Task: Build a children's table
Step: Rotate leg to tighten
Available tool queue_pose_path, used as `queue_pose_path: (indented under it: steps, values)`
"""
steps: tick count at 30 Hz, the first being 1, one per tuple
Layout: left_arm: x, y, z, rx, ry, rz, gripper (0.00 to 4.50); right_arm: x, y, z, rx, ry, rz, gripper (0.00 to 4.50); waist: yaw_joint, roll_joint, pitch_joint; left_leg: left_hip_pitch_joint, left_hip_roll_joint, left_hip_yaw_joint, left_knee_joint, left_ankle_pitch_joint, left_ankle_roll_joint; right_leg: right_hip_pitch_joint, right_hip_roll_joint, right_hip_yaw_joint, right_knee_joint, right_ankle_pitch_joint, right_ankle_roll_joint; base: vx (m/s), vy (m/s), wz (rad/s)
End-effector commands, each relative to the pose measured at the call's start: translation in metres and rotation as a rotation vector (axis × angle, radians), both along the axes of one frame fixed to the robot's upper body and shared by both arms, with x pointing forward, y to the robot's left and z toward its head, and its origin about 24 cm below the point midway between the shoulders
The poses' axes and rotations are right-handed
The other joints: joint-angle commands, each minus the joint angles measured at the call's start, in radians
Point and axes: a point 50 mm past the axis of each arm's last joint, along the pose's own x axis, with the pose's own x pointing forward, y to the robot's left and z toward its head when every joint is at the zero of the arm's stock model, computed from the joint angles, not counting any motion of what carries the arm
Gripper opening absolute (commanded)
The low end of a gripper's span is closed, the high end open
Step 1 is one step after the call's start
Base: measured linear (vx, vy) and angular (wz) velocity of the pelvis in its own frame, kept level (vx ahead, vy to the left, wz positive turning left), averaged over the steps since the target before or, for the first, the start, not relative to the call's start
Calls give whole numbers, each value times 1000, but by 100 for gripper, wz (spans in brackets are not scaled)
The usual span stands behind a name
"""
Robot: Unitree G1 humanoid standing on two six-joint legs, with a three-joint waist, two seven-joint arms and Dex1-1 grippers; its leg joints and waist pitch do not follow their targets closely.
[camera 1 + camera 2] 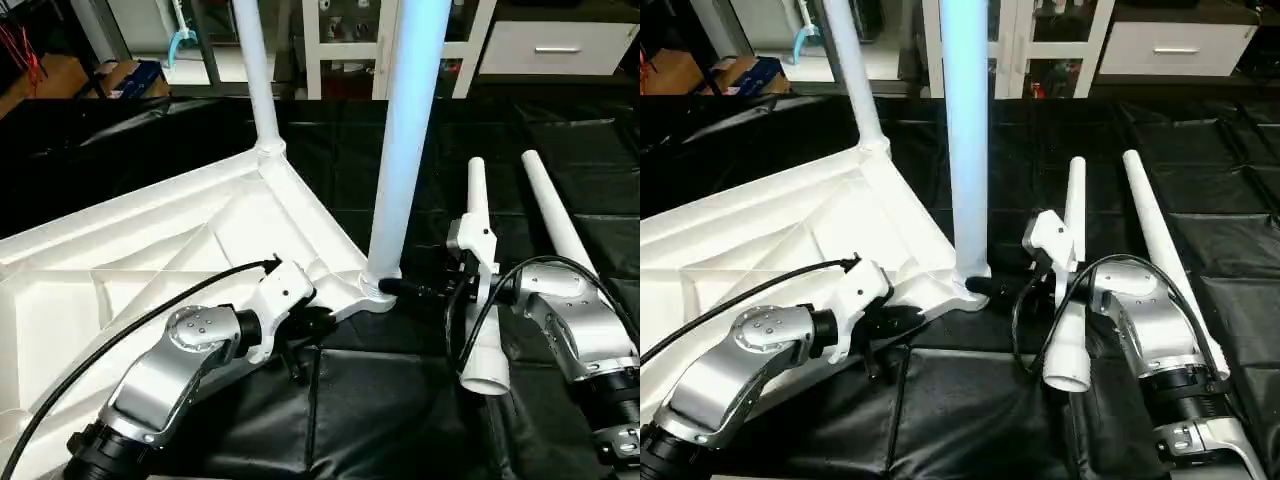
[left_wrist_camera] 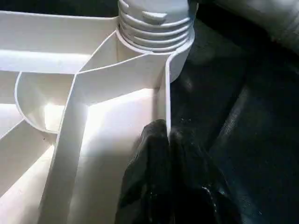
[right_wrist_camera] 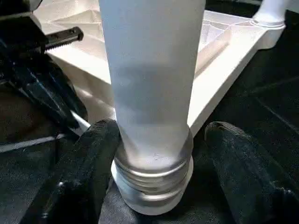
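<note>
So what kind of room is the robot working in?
Probably a home, not a lab or workshop. The work surface is covered in crinkly black plastic sheeting, white glass-fronted cabinets line the back, and a cardboard box sits on the floor.

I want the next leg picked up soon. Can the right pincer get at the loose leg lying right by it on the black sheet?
Probably yes. The right pincer stands open around the upright leg, and the nearer loose leg lies uncovered beside its forearm.
</note>
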Motion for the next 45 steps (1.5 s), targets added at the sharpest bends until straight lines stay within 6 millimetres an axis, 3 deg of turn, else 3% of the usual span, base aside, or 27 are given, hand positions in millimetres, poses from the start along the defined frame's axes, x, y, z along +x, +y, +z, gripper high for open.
queue_pose_path:
  steps: [1,4,12,16,19,26,30,33,34,35,36,39,42,43,45]
  values:
    - [-16,-5,-21,31,132,-79,0,0,1,-1,-37,8,30,336,-4,-14,-47,22,85,-37,-75,-124,128,35,-78,32,-58,-172,-270,0,0,0]
    - [-16,-6,-21,31,133,-85,0,-4,7,-10,-37,33,59,336,-4,-13,-49,23,84,-37,-75,-137,108,37,-79,35,-58,-166,-266,0,0,0]
    - [-15,-6,-20,31,131,-88,0,2,20,-19,-34,-5,3,336,-3,-11,-53,20,82,-36,-71,-85,121,38,-78,33,-49,-84,-281,0,0,0]
    - [-16,-5,-20,36,133,-91,0,4,19,-20,-55,-8,-4,336,-4,-10,-51,20,82,-36,-73,-107,119,39,-78,32,-51,-104,-280,0,0,0]
    - [-16,-5,-20,37,135,-94,0,5,18,-22,-57,-5,-14,298,-5,-9,-51,20,82,-37,-74,-112,114,40,-79,33,-51,-111,-278,0,0,0]
    - [-15,-6,-20,37,134,-95,0,4,17,-24,-59,1,-18,276,-6,-9,-50,20,82,-36,-74,-119,113,40,-79,34,-52,-113,-279,0,0,0]
    - [-13,-7,-21,41,133,-58,0,9,17,-31,-50,-2,-130,273,-7,-9,-49,19,83,-36,-75,-124,110,39,-80,34,-53,-121,-281,0,0,0]
    - [-8,-10,-22,46,132,-1,0,13,18,-40,-56,6,-249,273,-12,-8,-43,23,82,-37,-82,-193,77,36,-79,34,-63,-217,-266,0,0,0]
    - [-2,-14,-23,46,127,55,0,16,20,-48,-60,20,-345,272,-16,-8,-39,22,83,-38,-87,-218,50,32,-80,37,-68,-265,-248,0,0,0]
    - [-1,-15,-23,45,126,67,0,16,21,-49,-60,24,-366,272,-16,-8,-39,22,83,-38,-87,-218,50,32,-80,37,-68,-265,-248,0,0,0]
    - [6,-21,-24,35,120,127,0,18,27,-58,-54,48,-475,272,-22,-10,-38,25,79,-39,-89,-254,20,29,-79,37,-75,-329,-228,0,0,0]
    - [15,-27,-23,26,105,196,0,19,36,-67,-65,63,-589,272,-34,-9,-34,24,76,-43,-94,-304,-9,24,-78,37,-81,-395,-196,0,0,0]
    - [35,-37,-21,27,55,327,0,19,69,-74,-60,36,-721,272,-41,-9,-30,27,71,-49,-97,-388,-34,11,-78,36,-94,-497,-144,0,0,0]
    - [35,-37,-21,27,55,327,0,19,69,-74,-60,36,-721,272,-40,-12,-32,34,70,-51,-98,-413,-40,5,-78,37,-98,-532,-124,0,0,0]
    - [42,-37,-18,38,19,359,0,21,87,-68,11,23,-699,272,-41,-12,-31,33,70,-54,-100,-443,-40,2,-79,36,-102,-558,-103,0,0,0]
